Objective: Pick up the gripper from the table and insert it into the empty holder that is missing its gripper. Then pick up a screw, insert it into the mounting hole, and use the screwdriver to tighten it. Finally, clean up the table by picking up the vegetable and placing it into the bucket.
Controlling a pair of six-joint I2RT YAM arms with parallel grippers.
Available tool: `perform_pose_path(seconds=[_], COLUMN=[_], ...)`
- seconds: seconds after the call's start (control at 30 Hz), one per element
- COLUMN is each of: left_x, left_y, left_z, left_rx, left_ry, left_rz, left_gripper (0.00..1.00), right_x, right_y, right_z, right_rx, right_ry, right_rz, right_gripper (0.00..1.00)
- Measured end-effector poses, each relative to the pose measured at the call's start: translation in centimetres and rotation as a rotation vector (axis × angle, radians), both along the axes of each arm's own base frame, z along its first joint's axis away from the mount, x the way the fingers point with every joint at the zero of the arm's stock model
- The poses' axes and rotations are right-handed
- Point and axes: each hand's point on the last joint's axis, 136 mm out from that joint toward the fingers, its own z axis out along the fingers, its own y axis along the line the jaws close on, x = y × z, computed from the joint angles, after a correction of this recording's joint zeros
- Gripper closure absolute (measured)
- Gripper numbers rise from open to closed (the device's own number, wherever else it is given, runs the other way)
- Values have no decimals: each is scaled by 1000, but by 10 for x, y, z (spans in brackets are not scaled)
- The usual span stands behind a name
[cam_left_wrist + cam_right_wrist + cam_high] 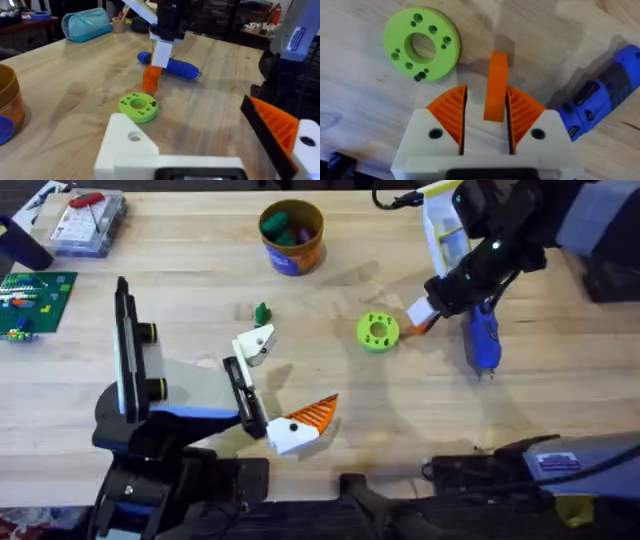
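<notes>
We see the right gripper (486,117) part open around the gripper (496,85), just beside the lime disc (377,331) toward the desk's right edge, w/ the blue screwdriver (484,340) near. Left gripper (290,425): wide open and empty. Holder (254,343) sits mid-desk.

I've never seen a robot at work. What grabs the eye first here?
The right gripper is part open around an orange ribbed finger piece upright on the wooden table. Beside it lie a lime-green round disc and a blue screwdriver.
</notes>
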Motion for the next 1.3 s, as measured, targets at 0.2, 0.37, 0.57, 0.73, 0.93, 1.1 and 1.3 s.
perform_pose_path(seconds=[0.2, 0.37, 0.57, 0.73, 0.93, 1.1, 1.3], left_x=[0, 0, 0, 0, 0, 0, 0], left_y=[0, 0, 0, 0, 0, 0, 0], left_z=[0, 0, 0, 0, 0, 0, 0], left_rx=[0, 0, 0, 0, 0, 0, 0], left_ry=[0, 0, 0, 0, 0, 0, 0], left_rz=[0, 0, 0, 0, 0, 0, 0], left_gripper=[13, 13, 13, 13, 13, 15, 14], right_x=[-4, -5, -5, -3, -3, -3, -3], right_y=[-1, -1, -2, -3, -3, -3, -3], right_z=[-1, -1, -1, -1, -1, -1, -1], right_rx=[-5, -8, -10, -17, -17, -17, -17], right_ry=[15, 19, 18, 10, 10, 10, 10], right_rz=[8, 20, 28, 28, 27, 27, 27], right_gripper=[590, 591, 754, 983, 993, 993, 993])
